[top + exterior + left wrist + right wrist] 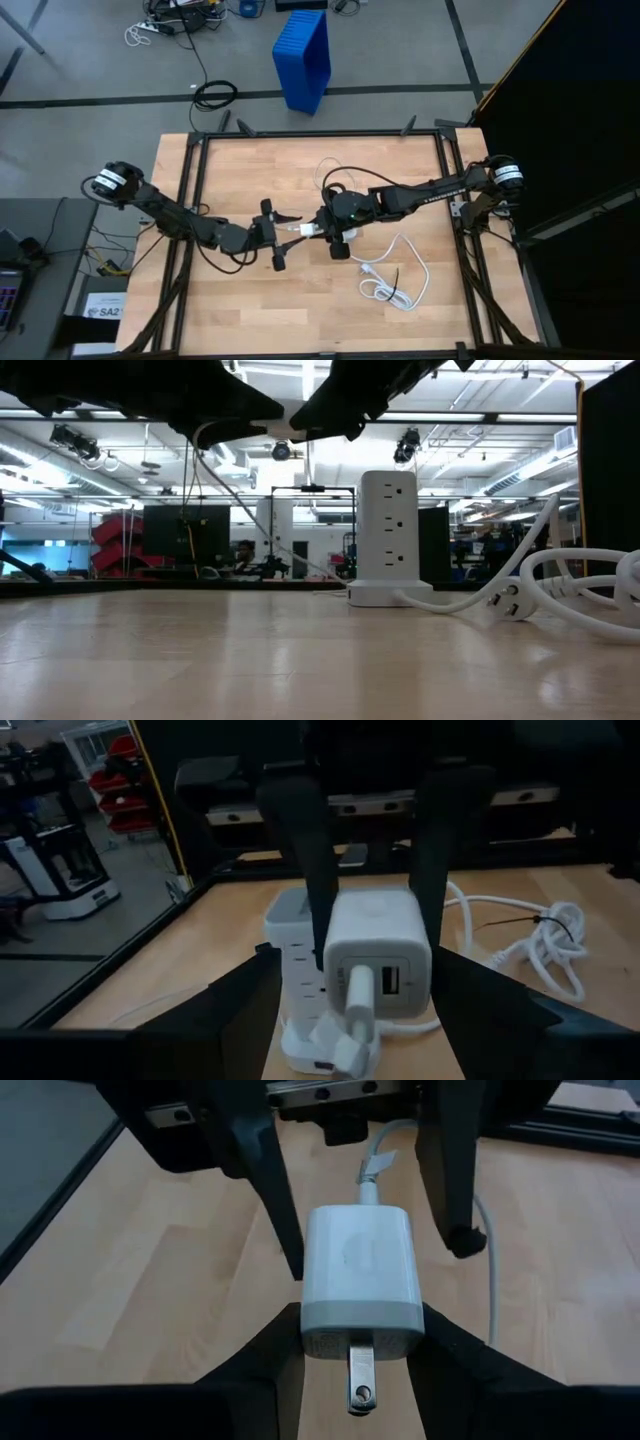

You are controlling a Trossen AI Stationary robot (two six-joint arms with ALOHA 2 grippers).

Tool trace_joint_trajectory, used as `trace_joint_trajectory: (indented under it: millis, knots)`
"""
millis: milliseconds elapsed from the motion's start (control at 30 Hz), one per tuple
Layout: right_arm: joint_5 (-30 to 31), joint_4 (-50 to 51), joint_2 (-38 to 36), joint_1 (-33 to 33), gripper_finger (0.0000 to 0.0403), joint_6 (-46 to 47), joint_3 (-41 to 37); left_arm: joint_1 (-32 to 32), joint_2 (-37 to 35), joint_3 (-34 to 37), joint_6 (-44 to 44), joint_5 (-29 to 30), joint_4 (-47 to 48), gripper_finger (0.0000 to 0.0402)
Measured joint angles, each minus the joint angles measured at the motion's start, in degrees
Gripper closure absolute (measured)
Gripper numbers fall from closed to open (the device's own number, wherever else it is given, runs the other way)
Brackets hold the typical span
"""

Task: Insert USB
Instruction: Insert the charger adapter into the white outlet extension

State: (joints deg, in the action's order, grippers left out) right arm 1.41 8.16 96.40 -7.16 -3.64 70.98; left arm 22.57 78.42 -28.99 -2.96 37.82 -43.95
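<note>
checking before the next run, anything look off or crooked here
Nothing stands out. The USB plug sits in a port of the charger block, which the right hand grips above the table. The left hand is open around it. No damage shows.

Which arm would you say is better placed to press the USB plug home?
Probably the left: the left claw, open, straddles the USB plug at the charger block, which the right claw grips steady.
</note>
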Motion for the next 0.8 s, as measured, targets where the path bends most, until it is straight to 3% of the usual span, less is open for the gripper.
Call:
trace_joint_trajectory:
  millis: [400, 800]
  knots:
    - [-0.1, -1.2, 0.0, 0.0, 0.0288, 0.2, 0.0, -0.1, 0.0, 0.0, 1.4, -3.1, 0.6, 0.0203]
    - [-1.4, -2.9, 0.1, 0.0, 0.0287, 1.0, 0.0, -0.5, 0.0, 0.0, 1.4, -3.5, 0.2, 0.0206]
